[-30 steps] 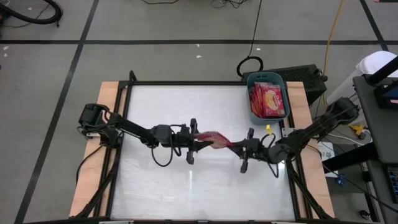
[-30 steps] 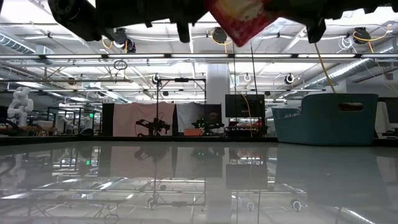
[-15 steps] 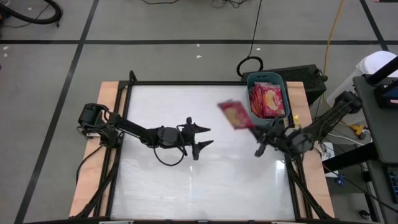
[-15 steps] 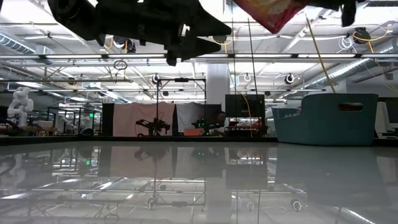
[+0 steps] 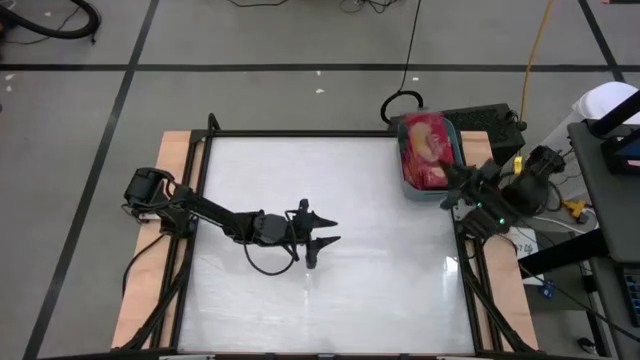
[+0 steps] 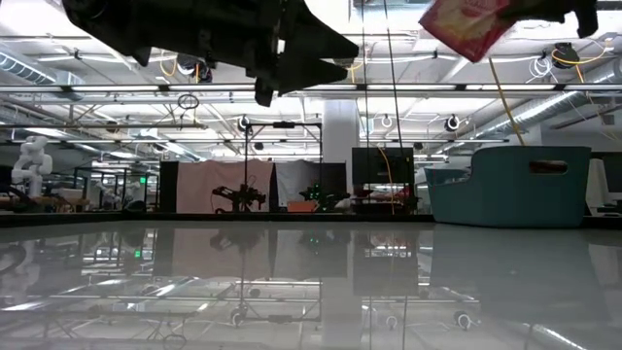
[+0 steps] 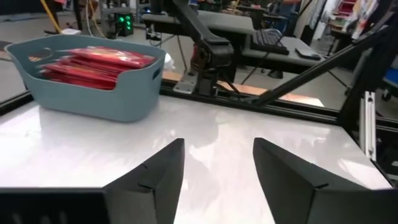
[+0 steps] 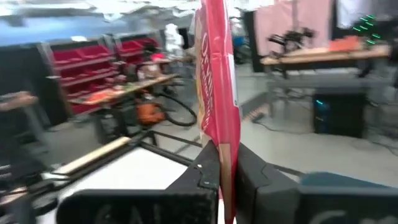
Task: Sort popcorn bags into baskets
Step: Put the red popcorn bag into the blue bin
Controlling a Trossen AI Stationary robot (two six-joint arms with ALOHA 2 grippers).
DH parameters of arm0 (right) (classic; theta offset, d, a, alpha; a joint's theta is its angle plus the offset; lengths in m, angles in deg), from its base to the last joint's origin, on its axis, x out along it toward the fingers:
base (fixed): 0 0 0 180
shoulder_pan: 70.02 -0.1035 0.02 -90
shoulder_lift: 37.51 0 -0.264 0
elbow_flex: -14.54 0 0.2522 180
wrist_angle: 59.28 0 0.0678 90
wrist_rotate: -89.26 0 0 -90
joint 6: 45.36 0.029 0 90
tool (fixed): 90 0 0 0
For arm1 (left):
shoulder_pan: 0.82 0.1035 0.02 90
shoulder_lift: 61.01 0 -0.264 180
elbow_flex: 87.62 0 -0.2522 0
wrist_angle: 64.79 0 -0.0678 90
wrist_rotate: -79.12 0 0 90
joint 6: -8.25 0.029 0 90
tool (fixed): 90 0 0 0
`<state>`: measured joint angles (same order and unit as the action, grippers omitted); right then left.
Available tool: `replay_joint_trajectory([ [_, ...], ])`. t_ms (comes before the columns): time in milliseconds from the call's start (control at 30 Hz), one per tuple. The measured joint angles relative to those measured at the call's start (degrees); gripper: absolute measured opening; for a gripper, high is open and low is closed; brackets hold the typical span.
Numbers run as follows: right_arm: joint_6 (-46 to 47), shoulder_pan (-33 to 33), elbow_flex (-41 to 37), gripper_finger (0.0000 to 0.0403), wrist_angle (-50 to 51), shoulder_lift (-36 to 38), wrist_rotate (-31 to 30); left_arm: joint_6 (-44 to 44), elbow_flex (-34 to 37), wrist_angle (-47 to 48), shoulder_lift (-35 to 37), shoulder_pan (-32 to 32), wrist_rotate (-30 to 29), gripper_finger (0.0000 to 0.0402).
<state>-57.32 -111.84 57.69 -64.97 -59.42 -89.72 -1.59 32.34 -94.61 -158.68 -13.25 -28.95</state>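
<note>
Popcorn bag (image 5: 424, 147) in R claw (image 5: 447, 176)

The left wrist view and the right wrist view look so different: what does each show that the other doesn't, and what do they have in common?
Only the left wrist view shows the teal basket whole, with red popcorn bags stacked inside, and the left gripper open and empty over the white table.

Only the right wrist view shows a popcorn bag held edge-on, upright, pinched in the shut right gripper, with red storage bins on shelves behind.

Both look past their own two dark fingers across the table into the room beyond.
</note>
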Motion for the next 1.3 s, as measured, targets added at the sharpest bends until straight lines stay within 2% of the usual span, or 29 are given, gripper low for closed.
replay_joint_trajectory([
  [133,-1.7,-1.8,-0.2,0.0008,0.0,5.0,-0.7,-0.9,0.0,0.0,0.0,-1.1,0.0,0.0179],
  [300,1.9,-4.5,-1.2,0.0009,0.1,8.0,3.5,-0.7,0.0,-0.5,0.0,-2.8,0.0,0.0166],
  [433,2.0,-6.3,-1.4,0.0009,0.3,8.6,-1.1,1.3,0.0,-1.3,0.0,-3.1,0.0,0.0159],
  [700,10.0,-6.4,-3.9,0.0004,0.9,9.7,-1.0,1.2,0.0,-2.0,0.0,-3.1,0.0,0.0159],
  [900,14.3,-6.3,-8.6,0.0003,-0.7,14.2,-1.0,0.9,0.0,-2.4,0.0,-4.4,0.0,0.0159],
  [1100,8.4,-6.2,-10.2,0.0003,-3.5,21.7,-1.0,2.1,0.0,-4.0,0.0,-4.6,0.0,0.0159],
  [1233,-2.4,-4.9,-10.2,0.0002,-12.0,21.7,-0.9,2.2,0.0,-4.8,0.0,-4.4,0.0,0.0159],
  [1300,-4.7,-4.0,-10.5,0.0002,-14.7,21.8,-1.1,1.9,0.0,-4.8,0.0,-4.3,0.0,0.0159],
])
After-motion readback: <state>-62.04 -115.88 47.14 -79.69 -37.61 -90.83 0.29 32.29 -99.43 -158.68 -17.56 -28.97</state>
